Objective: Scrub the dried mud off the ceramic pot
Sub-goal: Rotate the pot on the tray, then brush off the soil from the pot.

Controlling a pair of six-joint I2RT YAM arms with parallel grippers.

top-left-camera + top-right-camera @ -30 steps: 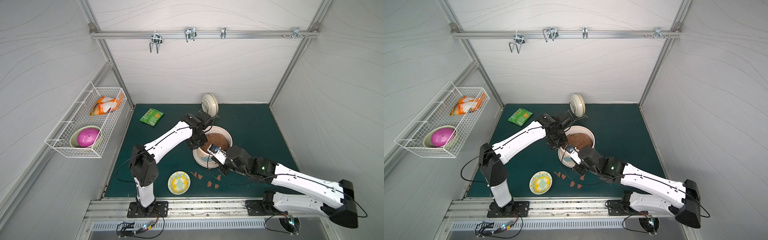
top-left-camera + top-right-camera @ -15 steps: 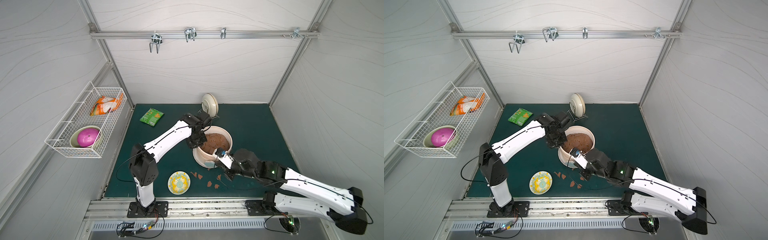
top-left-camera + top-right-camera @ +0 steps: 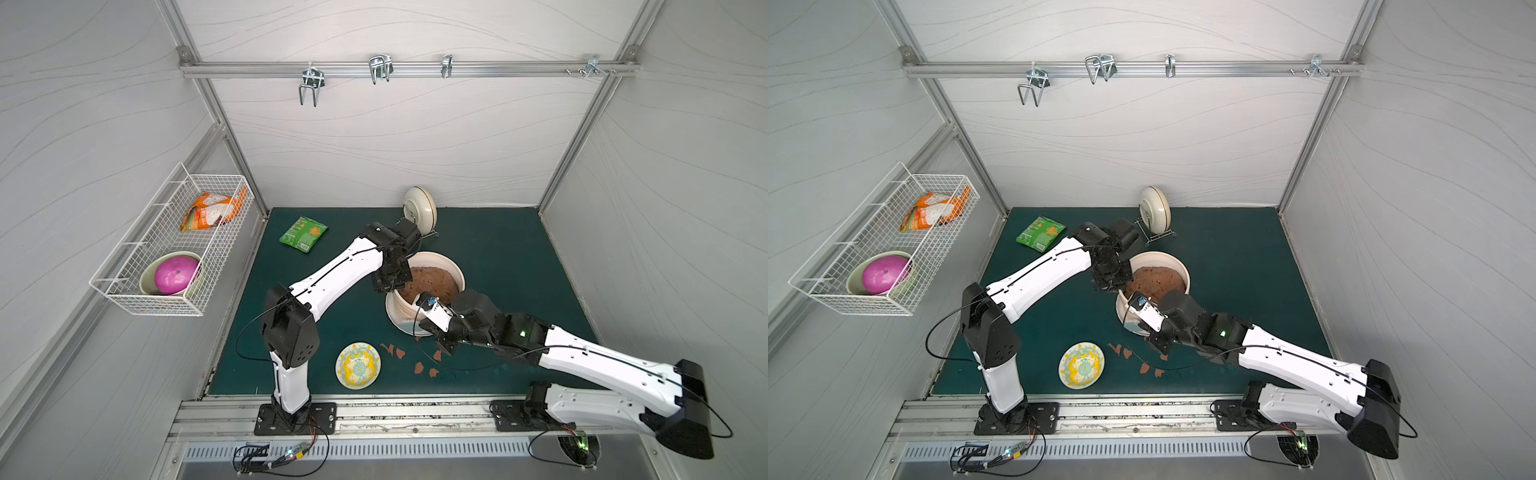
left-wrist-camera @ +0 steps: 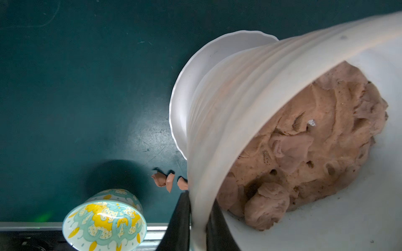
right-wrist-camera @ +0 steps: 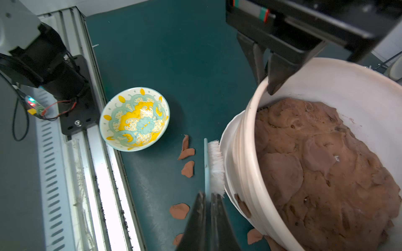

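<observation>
We drop right end effector (image 5: 207,195), gripping brush (image 5: 215,160), to 6 o'clock wall of ceramic pot (image 5: 239,152), left end effector (image 4: 198,206) clamping rim; dried mud (image 5: 242,205) remains.

ceramic pot (image 5: 236,165): cream, ribbed wall | dried mud (image 5: 187,169): reddish flakes beside pot, one stuck on wall

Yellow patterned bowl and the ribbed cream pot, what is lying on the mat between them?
Small reddish-brown flakes of dried mud; the pale-blue brush with white bristles is held in my right gripper, close against the cream-white ribbed ceramic pot; clearest in the right wrist view.
</observation>
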